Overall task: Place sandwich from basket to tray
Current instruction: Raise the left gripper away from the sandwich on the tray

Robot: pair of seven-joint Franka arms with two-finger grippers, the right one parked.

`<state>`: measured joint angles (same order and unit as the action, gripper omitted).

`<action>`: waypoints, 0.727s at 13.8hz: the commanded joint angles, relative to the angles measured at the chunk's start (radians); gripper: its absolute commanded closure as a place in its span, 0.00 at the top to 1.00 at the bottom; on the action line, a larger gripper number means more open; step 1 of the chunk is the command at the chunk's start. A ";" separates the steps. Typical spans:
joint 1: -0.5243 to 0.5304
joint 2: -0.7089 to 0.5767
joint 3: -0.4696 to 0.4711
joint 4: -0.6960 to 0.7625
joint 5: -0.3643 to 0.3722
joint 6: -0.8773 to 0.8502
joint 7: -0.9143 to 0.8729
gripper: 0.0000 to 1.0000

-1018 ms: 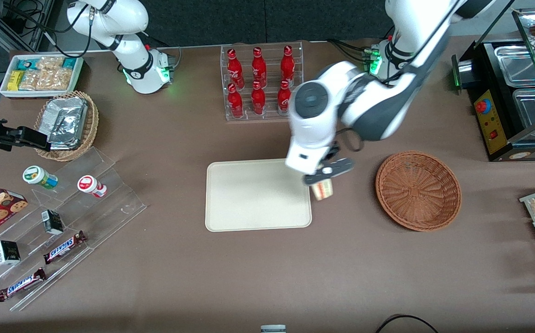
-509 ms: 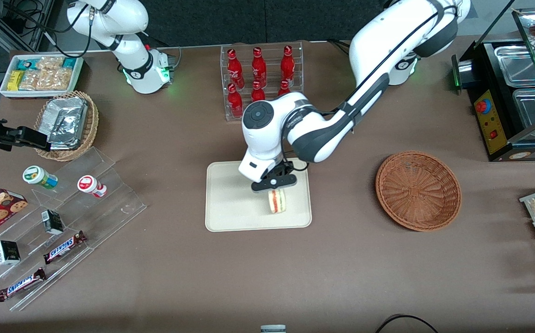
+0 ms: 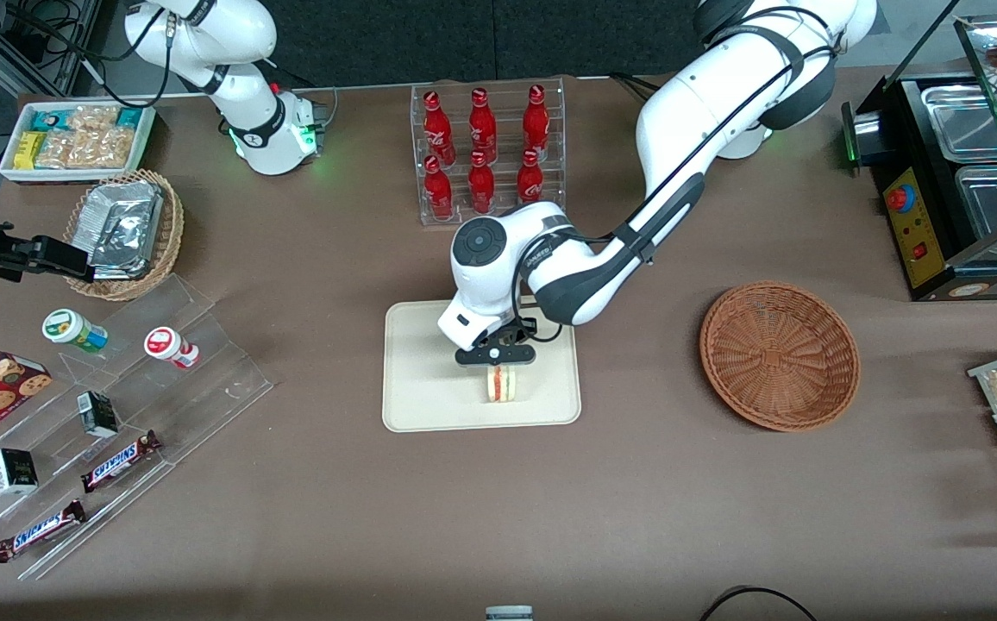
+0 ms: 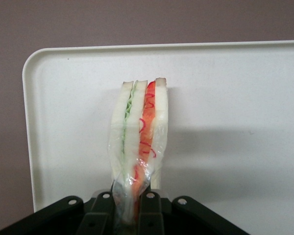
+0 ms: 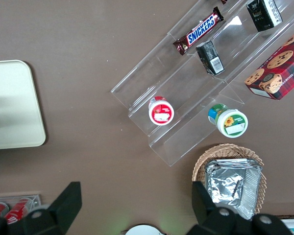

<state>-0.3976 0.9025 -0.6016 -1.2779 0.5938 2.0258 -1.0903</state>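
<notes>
The sandwich (image 3: 502,385), a wrapped wedge of pale bread with red and green filling, stands edge-up on or just above the cream tray (image 3: 429,379); I cannot tell if it touches. My left gripper (image 3: 497,364) is right above it, shut on the sandwich's wrapped tip. In the left wrist view the sandwich (image 4: 139,132) runs out from between the black fingers (image 4: 100,208) over the tray (image 4: 235,98). The reddish-brown wicker basket (image 3: 780,354) holds nothing and sits toward the working arm's end of the table.
A clear rack of red bottles (image 3: 485,151) stands farther from the front camera than the tray. A tan basket of foil packets (image 3: 126,231), clear stepped shelves with snacks (image 3: 110,405) and a white snack box (image 3: 76,138) lie toward the parked arm's end. A black food warmer (image 3: 956,172) stands at the working arm's end.
My left gripper has carried the sandwich from beside the tray's edge to over the tray, then moved a little further toward the parked arm's end and lower.
</notes>
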 commanded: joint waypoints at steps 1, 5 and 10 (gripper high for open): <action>-0.007 0.013 -0.006 0.023 0.008 -0.007 0.015 0.00; -0.012 0.022 -0.006 0.020 0.008 -0.006 -0.009 0.00; -0.006 0.013 -0.006 0.020 0.001 -0.018 -0.014 0.99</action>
<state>-0.4005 0.9160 -0.6027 -1.2777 0.5933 2.0258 -1.0911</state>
